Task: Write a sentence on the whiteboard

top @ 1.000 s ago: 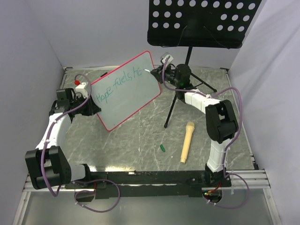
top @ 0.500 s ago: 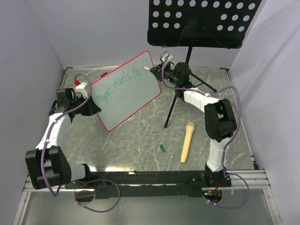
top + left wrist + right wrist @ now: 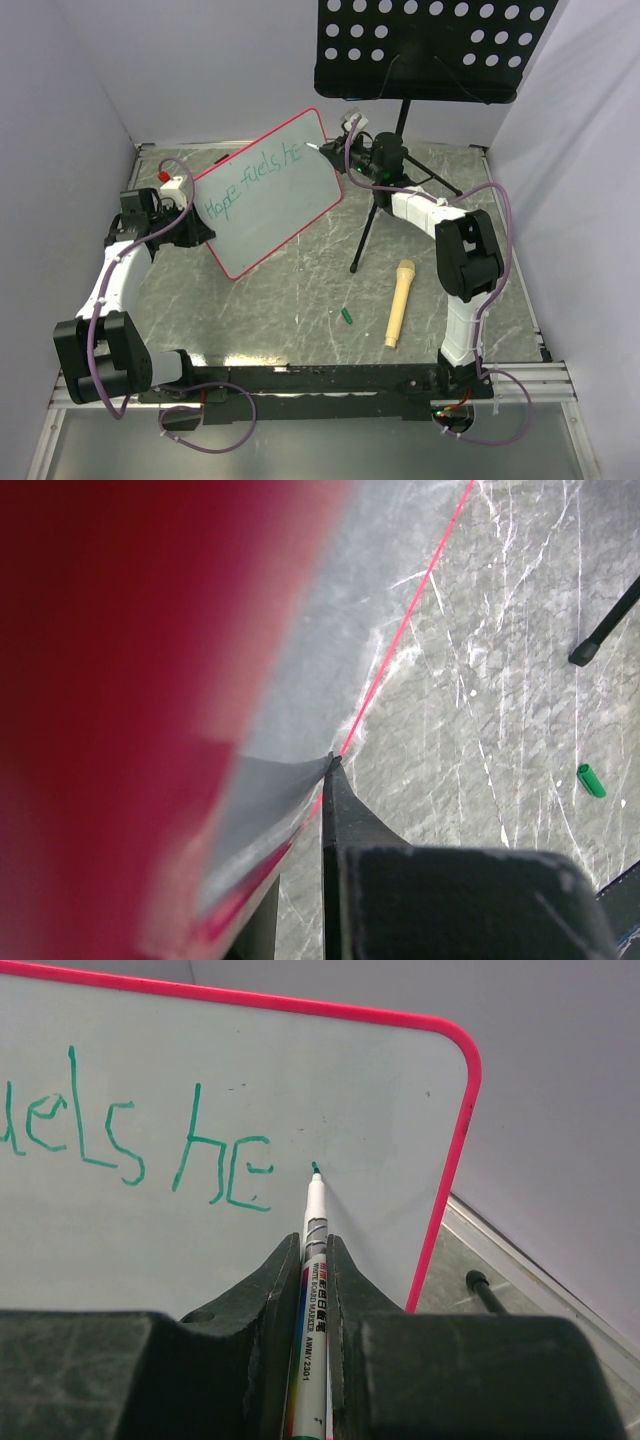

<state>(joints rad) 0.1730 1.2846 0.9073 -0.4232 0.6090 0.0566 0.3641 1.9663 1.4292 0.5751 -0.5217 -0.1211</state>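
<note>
Writing sentence (image 3: 130, 1150), at "he" | right pincer (image 3: 313, 1260) clenching marker (image 3: 312, 1222), tip on whiteboard (image 3: 285, 205) | left pincer (image 3: 198, 232) clamping its frame, board tilting above desk (image 3: 300, 290) far-left corner | likely light, stiff, slick: gripping frame edge

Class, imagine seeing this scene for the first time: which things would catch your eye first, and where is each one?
The pink-framed whiteboard, held tilted at centre-left by the left gripper, stands out first, teal writing "Hope fuels he" across it. Near its upper right corner the right gripper clamps a marker, tip at the board after "he". A black perforated music stand looms at the back.
</note>
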